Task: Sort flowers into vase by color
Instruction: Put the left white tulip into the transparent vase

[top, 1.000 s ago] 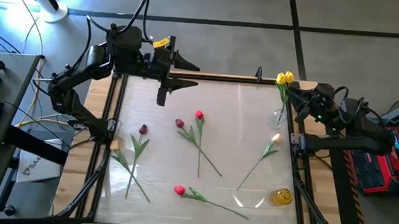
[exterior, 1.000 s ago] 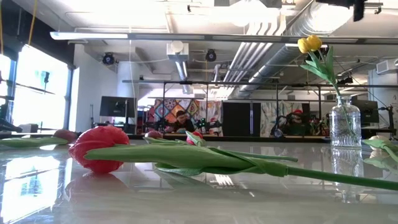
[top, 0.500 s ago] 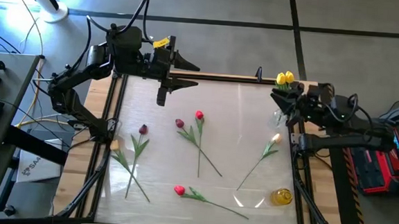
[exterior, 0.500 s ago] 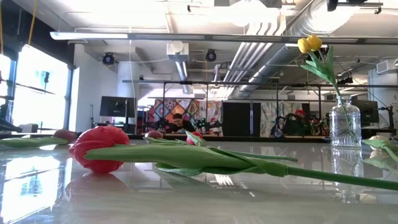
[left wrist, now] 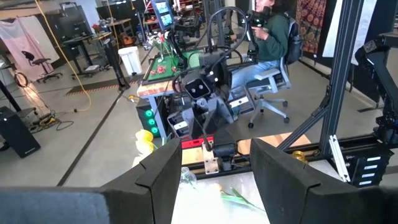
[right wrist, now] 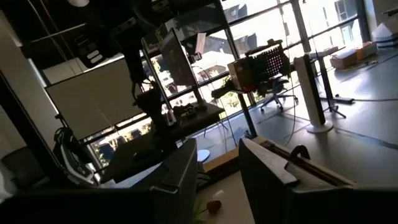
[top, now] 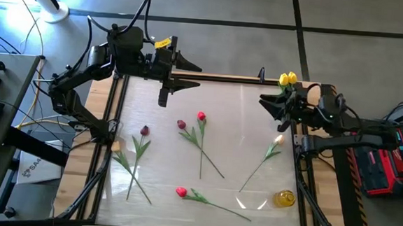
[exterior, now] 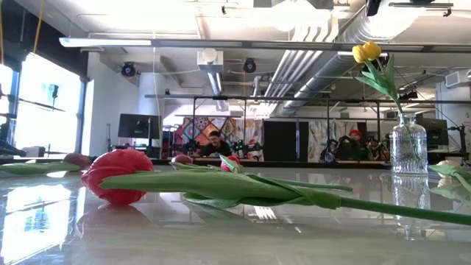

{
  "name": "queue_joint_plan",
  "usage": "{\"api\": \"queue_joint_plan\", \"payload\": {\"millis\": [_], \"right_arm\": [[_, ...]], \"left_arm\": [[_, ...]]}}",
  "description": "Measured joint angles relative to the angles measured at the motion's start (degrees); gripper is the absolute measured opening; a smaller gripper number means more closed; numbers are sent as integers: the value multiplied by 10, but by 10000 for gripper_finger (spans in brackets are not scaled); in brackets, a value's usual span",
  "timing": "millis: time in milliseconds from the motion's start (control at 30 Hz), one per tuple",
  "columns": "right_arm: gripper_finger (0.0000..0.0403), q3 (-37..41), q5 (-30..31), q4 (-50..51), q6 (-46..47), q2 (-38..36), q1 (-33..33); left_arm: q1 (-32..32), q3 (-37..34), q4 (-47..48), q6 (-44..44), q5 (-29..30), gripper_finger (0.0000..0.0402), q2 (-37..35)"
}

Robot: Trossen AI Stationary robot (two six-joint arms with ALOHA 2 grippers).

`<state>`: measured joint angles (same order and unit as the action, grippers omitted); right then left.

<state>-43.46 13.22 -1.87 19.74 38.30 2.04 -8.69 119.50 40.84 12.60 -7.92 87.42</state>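
A clear glass vase (exterior: 408,147) stands at the table's far right with two yellow flowers (top: 288,79) whose stems stick into it. Lying flat on the table are a maroon flower (top: 144,130), a dark red flower (top: 181,124), a red flower (top: 201,116), a peach flower (top: 278,139) and a red-pink flower (top: 180,192). My right gripper (top: 266,106) hovers open high above the vase, pointing toward the table's left, with nothing between its fingers (right wrist: 180,174). My left gripper (top: 193,76) waits open, high over the far left edge.
A small yellow jar (top: 284,198) lies on its side at the near right. The long green stems spread across the table's middle. A wooden frame (top: 225,77) borders the glossy white top. A person sits at a desk beyond the table's right side (left wrist: 273,31).
My right gripper has moved from the table's right edge toward its left, passing over the vase, and has tipped up toward level. It has stayed open and empty. The flowers and the vase have not moved.
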Motion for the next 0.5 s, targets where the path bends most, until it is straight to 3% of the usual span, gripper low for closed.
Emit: {"api": "queue_joint_plan", "payload": {"millis": [400,500], "right_arm": [[108,0,-130,-16,23,41,6],[108,0,-138,-21,13,42,-4]], "left_arm": [[0,0,0,0,0,177,0],[0,0,0,0,0,177,0]]}}
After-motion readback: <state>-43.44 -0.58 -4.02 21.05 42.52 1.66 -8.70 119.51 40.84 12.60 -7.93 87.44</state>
